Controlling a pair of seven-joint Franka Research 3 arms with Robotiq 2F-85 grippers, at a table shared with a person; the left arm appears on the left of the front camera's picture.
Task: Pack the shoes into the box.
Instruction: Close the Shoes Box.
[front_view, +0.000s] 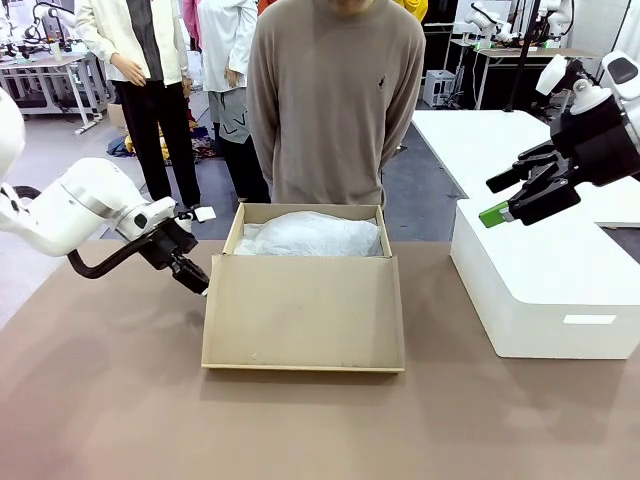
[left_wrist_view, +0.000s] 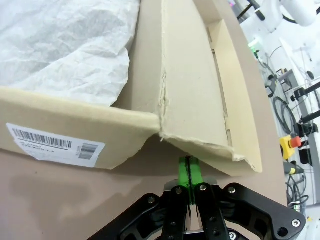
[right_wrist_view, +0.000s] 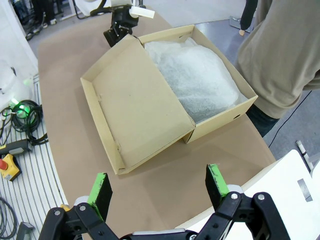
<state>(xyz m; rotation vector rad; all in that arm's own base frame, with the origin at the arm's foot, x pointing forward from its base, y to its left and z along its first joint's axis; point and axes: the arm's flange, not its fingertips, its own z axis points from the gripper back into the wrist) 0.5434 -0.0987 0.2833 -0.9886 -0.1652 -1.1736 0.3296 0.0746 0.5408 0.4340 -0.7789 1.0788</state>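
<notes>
Nearest the front camera lies the bare brown table (front_view: 110, 410), running across the whole lower frame. At left centre of that view the left gripper (front_view: 197, 281) reaches in from the left edge, its jaws clenched together with nothing between them, their tip just at the left corner where the box wall meets the lid. From the left wrist, the green pads (left_wrist_view: 189, 172) press flat against each other right below that torn cardboard corner.

Centre frame sits the box (front_view: 305, 312), a tan-brown cardboard shoebox. Its attached lid lies folded open and sloping down toward the camera, inner side up, with shallow raised edges. Behind it the open tray holds crumpled white tissue paper (front_view: 312, 236) heaped above the rim. A white barcode label (left_wrist_view: 55, 143) is stuck on the tray's end wall in the left wrist view. Directly behind the box stands a person (front_view: 336, 100) in a grey-brown sweater.

At right a large white block (front_view: 545, 285) rests on the table beside the box. Above it, in the upper right, the right gripper (front_view: 505, 199) hangs in the air, jaws released and spread wide, empty.
</notes>
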